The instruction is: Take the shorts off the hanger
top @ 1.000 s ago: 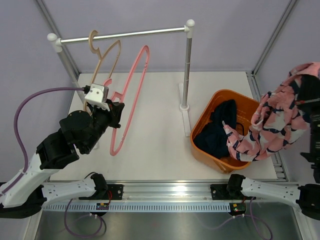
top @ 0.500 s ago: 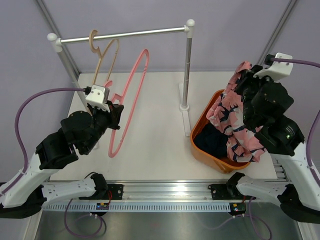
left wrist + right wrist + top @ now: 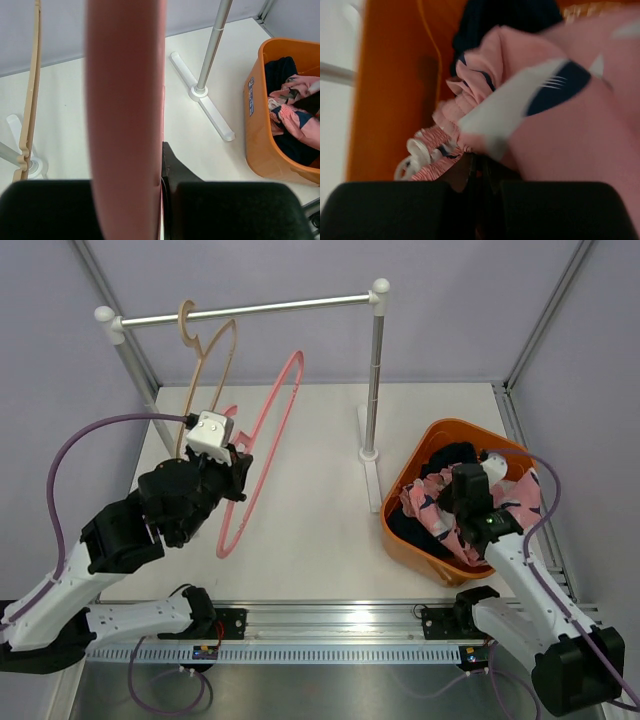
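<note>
The shorts (image 3: 428, 510) are off the pink hanger (image 3: 125, 100) and lie bunched in the orange basket (image 3: 256, 125), on top of a dark garment (image 3: 452, 454). The right end effector (image 3: 480, 172) is lowered into the basket and is closed on a fold of the pink patterned fabric. The left end effector (image 3: 162, 200) is clamped on the bare pink hanger, which is held tilted above the counter (image 3: 320, 490), clear of the rail (image 3: 250, 310) where a tan hanger (image 3: 33, 90) hangs.

The removal itself is judged done; the risks lie in the release. If the right arm is raised before the fingers are parted, the shorts are likely to be dragged back out, and a trailing leg could be left draped over the basket rim. The basket itself could be tipped or shifted if fabric is snagged. On the left side, the pink hanger could be swung against the tan hanger or the rail post, or dropped onto the counter.
</note>
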Robot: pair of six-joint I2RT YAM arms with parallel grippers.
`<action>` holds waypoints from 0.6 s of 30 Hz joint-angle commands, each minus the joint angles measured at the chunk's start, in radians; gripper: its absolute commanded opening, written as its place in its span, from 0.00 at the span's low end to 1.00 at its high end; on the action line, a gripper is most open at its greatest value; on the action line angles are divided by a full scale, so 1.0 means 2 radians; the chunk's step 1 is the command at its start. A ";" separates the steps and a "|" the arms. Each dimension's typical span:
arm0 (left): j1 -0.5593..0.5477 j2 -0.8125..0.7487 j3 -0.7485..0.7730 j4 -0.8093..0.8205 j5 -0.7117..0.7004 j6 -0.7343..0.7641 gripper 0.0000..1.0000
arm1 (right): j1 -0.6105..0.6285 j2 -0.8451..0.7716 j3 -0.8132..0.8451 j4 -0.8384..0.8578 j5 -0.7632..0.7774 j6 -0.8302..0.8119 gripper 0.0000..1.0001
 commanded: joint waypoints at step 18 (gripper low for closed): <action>0.075 0.124 0.155 -0.054 0.091 -0.004 0.00 | -0.009 -0.110 0.163 -0.061 -0.052 -0.018 0.76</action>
